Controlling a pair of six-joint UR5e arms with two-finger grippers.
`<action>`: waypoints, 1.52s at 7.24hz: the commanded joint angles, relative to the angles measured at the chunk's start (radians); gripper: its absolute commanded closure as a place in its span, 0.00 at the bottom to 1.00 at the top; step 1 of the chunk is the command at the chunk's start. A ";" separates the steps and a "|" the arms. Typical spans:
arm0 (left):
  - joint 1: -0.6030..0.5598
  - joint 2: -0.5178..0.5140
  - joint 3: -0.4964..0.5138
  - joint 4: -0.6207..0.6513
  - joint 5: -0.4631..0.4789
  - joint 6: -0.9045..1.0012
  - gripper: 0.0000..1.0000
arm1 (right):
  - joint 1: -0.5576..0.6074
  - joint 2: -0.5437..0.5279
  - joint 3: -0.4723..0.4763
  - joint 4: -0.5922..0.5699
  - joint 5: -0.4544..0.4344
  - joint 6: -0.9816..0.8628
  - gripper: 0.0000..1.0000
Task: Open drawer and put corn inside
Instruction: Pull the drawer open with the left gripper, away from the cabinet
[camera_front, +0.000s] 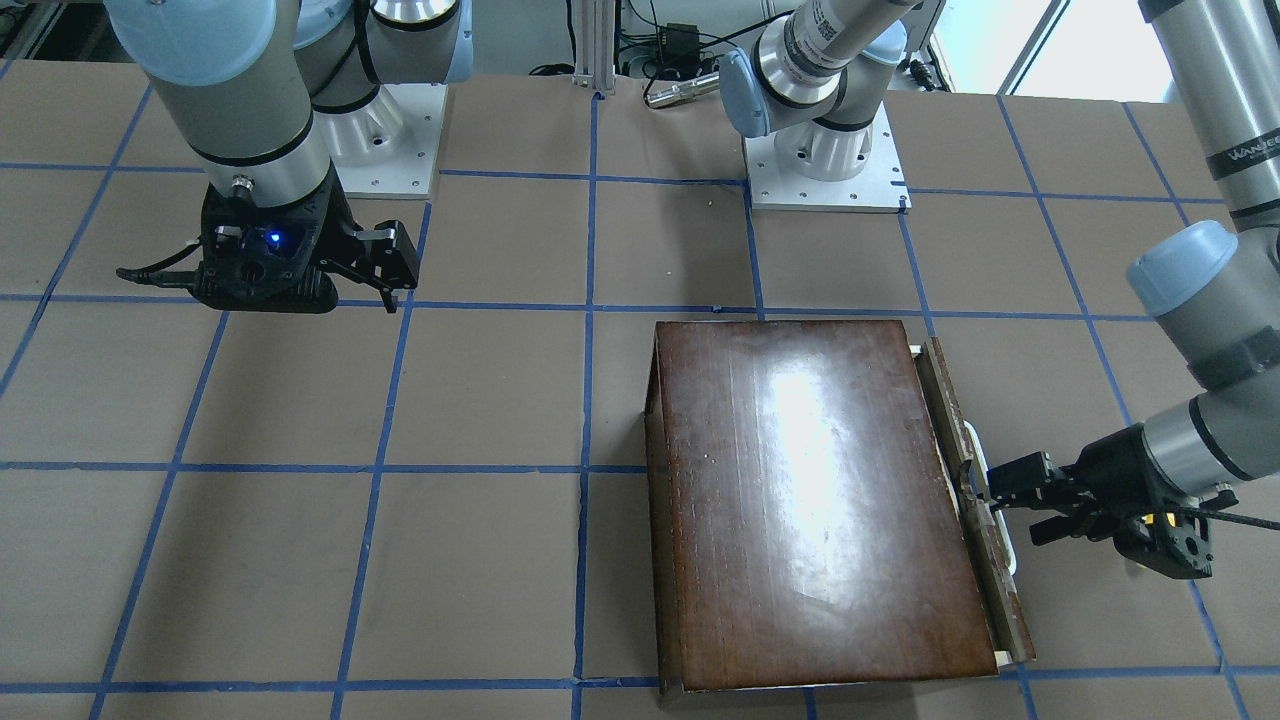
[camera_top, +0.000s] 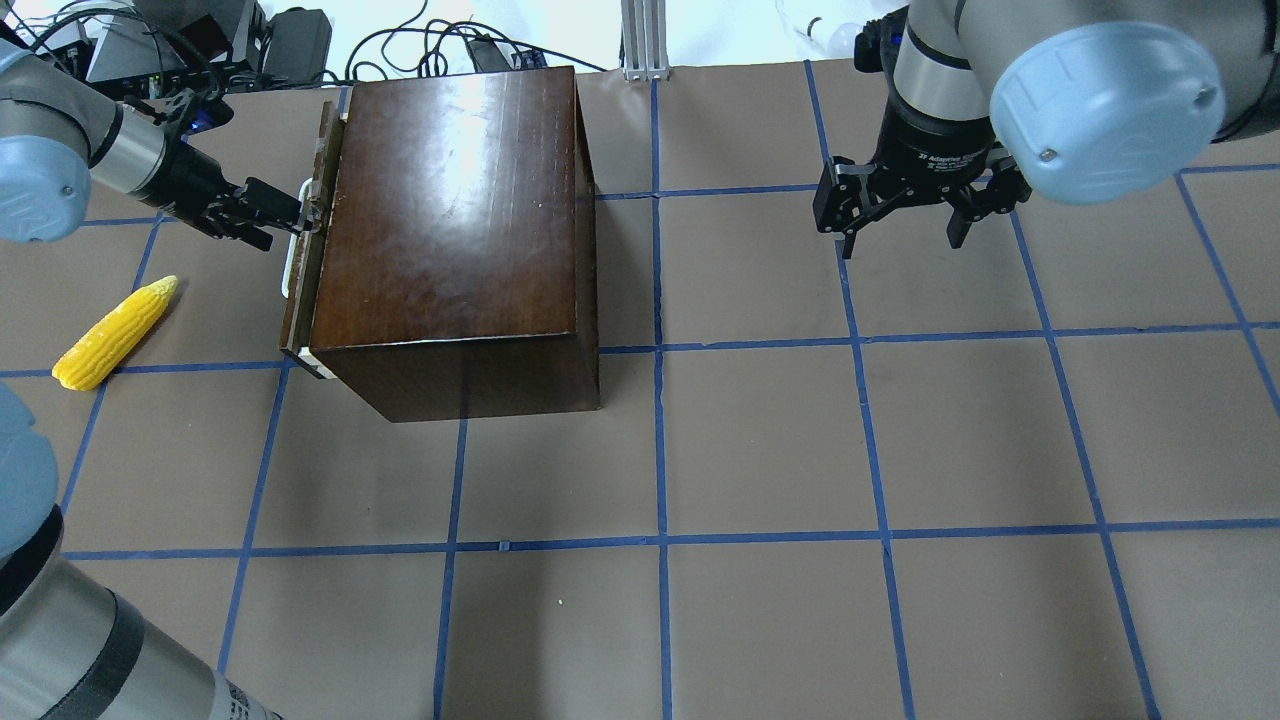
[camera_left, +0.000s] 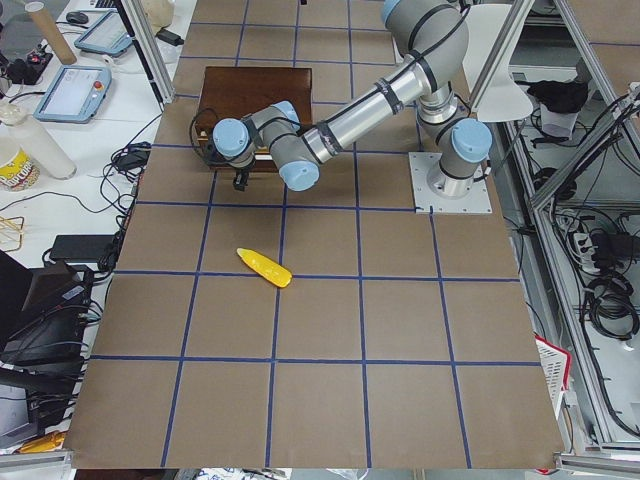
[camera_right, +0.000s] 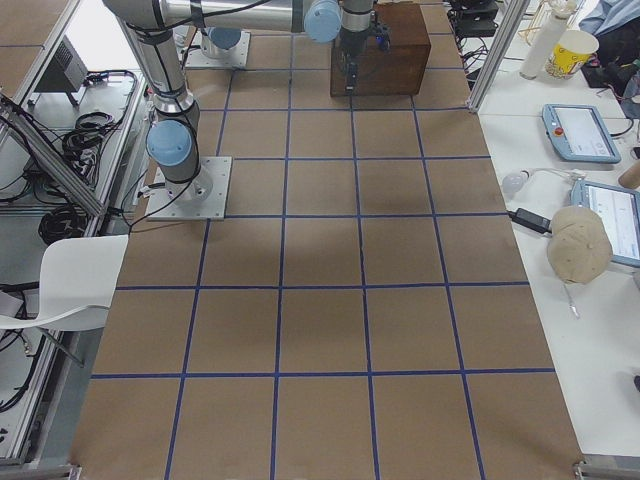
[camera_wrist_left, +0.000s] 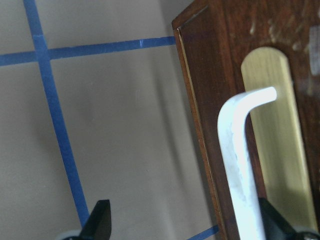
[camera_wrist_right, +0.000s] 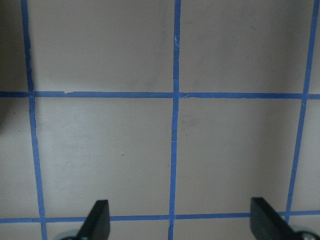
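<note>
the left tool (camera_top: 282, 220) is spread open at the white handle (camera_wrist_left: 240, 150) of the drawer (camera_front: 948, 400), which looks barely open. the handle sits close to one finger (camera_wrist_left: 272, 222), so closing off-centre could pinch poorly and slip on the pull. the right tool (camera_top: 900, 225) hangs released, well away, so the unbraced box (camera_top: 450, 200) might slide instead. the corn (camera_top: 115, 333) lies on the bench (camera_top: 760, 440) nearby.

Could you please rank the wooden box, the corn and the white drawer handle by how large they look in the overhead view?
1. wooden box, by far the largest.
2. corn.
3. white drawer handle, shorter and much thinner than the corn.
</note>
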 joint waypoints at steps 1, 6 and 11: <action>0.012 -0.002 0.003 -0.004 0.002 0.030 0.00 | 0.000 0.000 0.000 0.000 0.000 0.000 0.00; 0.044 -0.015 0.037 -0.044 0.003 0.089 0.00 | 0.000 0.000 0.000 0.000 0.000 0.000 0.00; 0.058 -0.023 0.065 -0.060 0.060 0.135 0.00 | 0.000 0.000 0.000 -0.001 0.000 0.000 0.00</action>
